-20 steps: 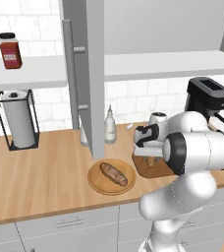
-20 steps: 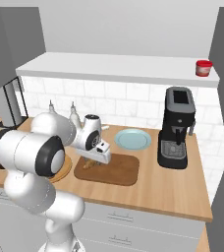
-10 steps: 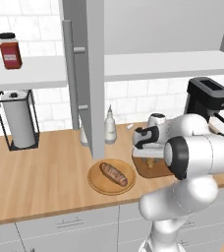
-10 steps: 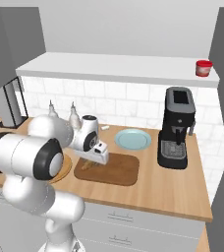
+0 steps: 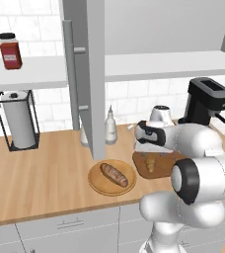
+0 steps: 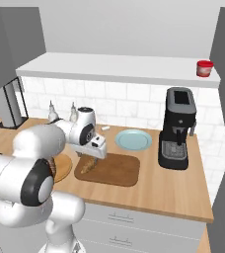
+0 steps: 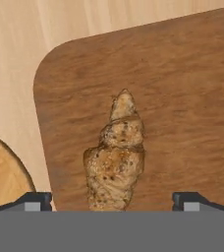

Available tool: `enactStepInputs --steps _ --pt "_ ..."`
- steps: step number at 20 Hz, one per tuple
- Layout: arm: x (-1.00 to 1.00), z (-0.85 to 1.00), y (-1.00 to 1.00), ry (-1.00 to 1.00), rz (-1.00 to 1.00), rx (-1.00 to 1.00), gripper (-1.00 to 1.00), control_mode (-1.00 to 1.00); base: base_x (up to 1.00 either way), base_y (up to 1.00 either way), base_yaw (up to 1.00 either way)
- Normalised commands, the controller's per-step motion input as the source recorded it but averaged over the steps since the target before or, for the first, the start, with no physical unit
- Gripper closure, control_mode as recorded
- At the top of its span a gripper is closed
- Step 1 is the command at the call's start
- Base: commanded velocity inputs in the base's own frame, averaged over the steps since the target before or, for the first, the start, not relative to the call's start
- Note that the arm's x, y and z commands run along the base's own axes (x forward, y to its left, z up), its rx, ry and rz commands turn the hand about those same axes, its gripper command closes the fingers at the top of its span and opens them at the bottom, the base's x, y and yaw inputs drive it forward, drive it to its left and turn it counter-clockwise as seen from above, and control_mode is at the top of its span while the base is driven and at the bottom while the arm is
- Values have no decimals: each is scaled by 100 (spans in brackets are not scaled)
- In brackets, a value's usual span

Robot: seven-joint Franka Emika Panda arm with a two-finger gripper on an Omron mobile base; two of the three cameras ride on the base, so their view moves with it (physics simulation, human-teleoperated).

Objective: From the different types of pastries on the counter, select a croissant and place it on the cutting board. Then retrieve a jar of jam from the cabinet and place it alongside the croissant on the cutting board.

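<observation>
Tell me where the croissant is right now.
The croissant lies on the cutting board, near the board's end next to the round wooden plate, directly under the open gripper.

Croissant [image 7: 116, 157] lying on the cutting board [image 7: 182, 98], fingertips [image 7: 33, 201] spread wide either side.

The croissant rests near the board's rounded corner, free of both tips. Light-wood counter [image 7: 45, 24] shows beyond the board's edges; a round wooden plate [image 7: 1, 172] lies just beside the board.
</observation>
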Motion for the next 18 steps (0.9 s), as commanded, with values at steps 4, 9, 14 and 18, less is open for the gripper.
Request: enactStepInputs --steps 4,9,14,18 --pt "-41 69 0 -11 0 -9 -100 -100 0 0 0" --pt "-75 -9 -18 -42 0 -6 -100 -100 0 0 0" --pt "-37 66 -54 -36 -5 0 -100 -100 0 0 0" --pt "-10 99 -45 -23 -9 -4 -100 -100 0 0 0"
